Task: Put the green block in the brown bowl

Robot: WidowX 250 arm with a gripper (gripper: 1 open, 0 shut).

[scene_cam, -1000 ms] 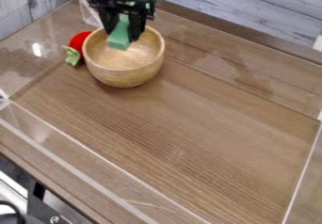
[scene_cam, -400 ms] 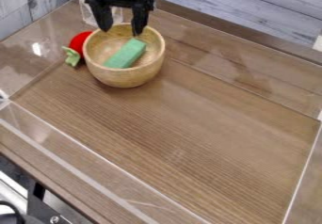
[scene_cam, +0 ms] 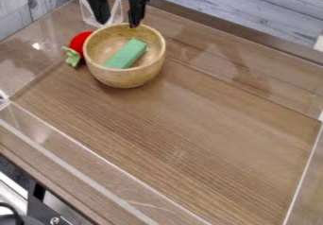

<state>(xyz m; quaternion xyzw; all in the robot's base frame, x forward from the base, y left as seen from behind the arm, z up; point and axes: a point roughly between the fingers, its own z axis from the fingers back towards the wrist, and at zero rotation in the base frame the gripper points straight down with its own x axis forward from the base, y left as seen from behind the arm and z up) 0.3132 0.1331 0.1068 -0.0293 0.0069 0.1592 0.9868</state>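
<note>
1. Wooden tabletop [scene_cam: 202, 125] beneath; my gripper [scene_cam: 119, 19] has spread wide and risen since a moment ago, holding nothing.
2. Below it, the green block [scene_cam: 125, 54], just released, lies inside the brown bowl [scene_cam: 124, 77].
3. The red toy [scene_cam: 78, 45] sits beside the bowl.
4. I judge the task done; I'd just retreat.
</note>
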